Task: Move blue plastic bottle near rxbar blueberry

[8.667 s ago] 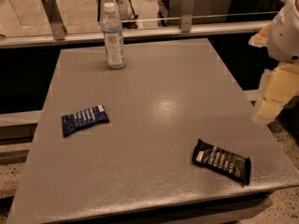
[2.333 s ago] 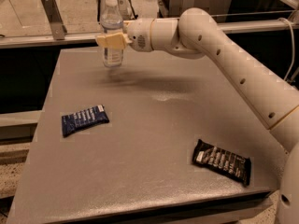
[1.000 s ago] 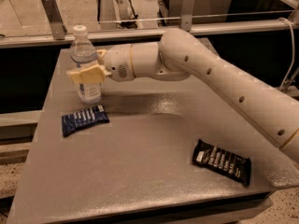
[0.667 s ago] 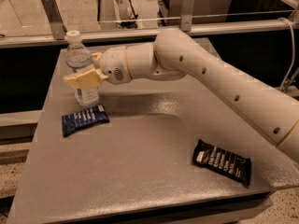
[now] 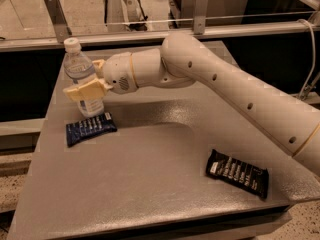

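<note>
blue plastic bottle [image 5: 78, 67] upright, being released by claw [image 5: 86, 84], just behind rxbar blueberry [image 5: 91, 128]

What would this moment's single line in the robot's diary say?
gripper: over table by rxbar blueberry, opening around blue plastic bottle | bottle: upright, just behind the bar | release: under way

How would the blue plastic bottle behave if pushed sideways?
It probably tips easily: the blue plastic bottle is tall and narrow. Its round body would likely roll afterwards. The gripper is opening around its middle, just behind the rxbar blueberry.
</note>
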You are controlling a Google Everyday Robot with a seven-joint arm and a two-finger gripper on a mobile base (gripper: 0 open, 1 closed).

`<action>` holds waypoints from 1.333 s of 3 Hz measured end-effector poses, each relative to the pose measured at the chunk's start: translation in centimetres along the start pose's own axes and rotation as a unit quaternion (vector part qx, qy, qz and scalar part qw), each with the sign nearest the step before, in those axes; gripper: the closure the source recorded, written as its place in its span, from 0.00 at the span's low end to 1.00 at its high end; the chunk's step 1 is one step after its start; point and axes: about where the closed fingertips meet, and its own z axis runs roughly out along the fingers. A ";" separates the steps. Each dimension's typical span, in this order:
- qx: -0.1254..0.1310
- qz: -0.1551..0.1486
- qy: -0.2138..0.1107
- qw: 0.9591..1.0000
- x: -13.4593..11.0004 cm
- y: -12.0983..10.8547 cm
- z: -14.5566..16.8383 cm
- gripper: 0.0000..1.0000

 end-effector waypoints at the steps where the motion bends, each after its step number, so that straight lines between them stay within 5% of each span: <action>1: -0.002 -0.001 0.001 1.000 0.1 0.2 0.0 0.13; 2: 0.007 -0.005 0.012 1.000 0.0 0.3 -1.3 0.00; 3: 0.047 -0.020 0.041 0.998 -1.0 -0.9 -5.9 0.00; 4: 0.117 -0.050 0.047 0.991 -4.0 -2.2 -12.4 0.00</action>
